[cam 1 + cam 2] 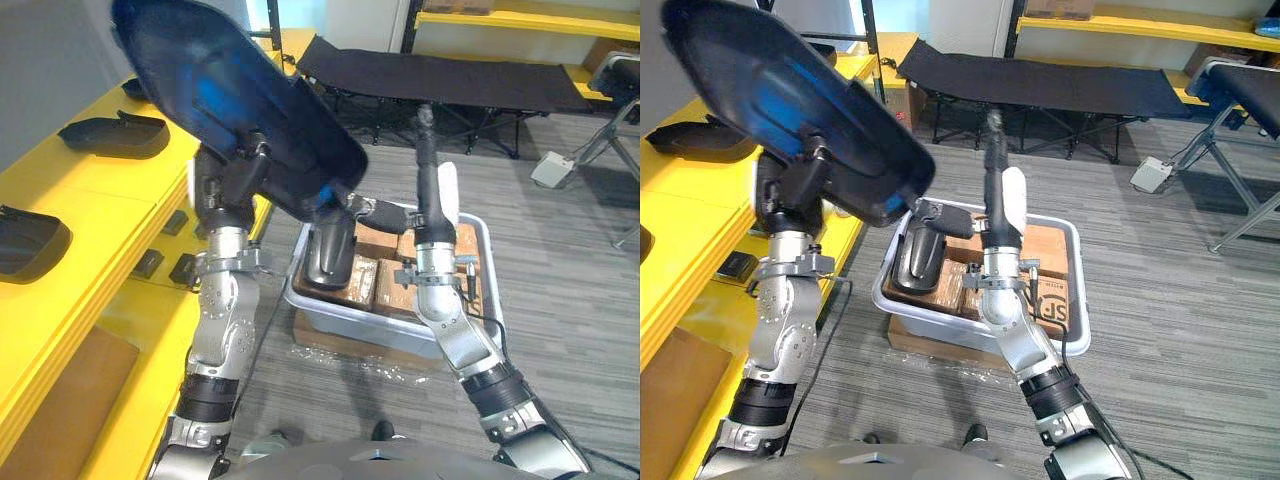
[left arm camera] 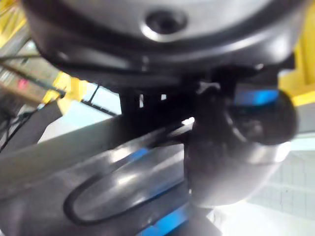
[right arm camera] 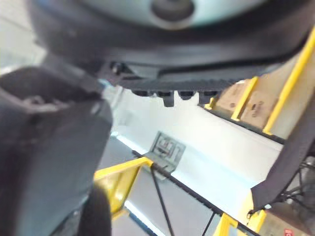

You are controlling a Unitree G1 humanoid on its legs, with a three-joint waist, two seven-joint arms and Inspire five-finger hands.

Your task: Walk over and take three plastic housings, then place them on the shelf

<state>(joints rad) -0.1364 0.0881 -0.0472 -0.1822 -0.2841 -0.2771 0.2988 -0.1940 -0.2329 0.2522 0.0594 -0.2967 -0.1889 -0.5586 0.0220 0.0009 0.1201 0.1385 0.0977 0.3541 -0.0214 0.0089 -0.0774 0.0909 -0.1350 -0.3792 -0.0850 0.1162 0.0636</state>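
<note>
My left hand (image 1: 236,178) is raised and shut on the edge of a large black plastic housing (image 1: 235,105), which tilts high above the yellow shelf's (image 1: 110,200) front edge. The left wrist view has that glossy housing (image 2: 118,191) close against the hand (image 2: 231,157). Three more black housings (image 1: 115,135) (image 1: 28,240) lie on the shelf's top, and another housing (image 1: 330,255) lies on the cartons in the grey bin (image 1: 390,335). My right hand (image 1: 998,195) is held up over the bin, fingers straight and pointing upward, holding nothing.
The grey bin sits on the floor on a flat cardboard box and holds brown cartons (image 1: 385,280). Small dark parts (image 1: 180,268) lie on a lower shelf level. A black folding cot (image 1: 440,80) stands behind, and more yellow racking (image 1: 530,20) at the back.
</note>
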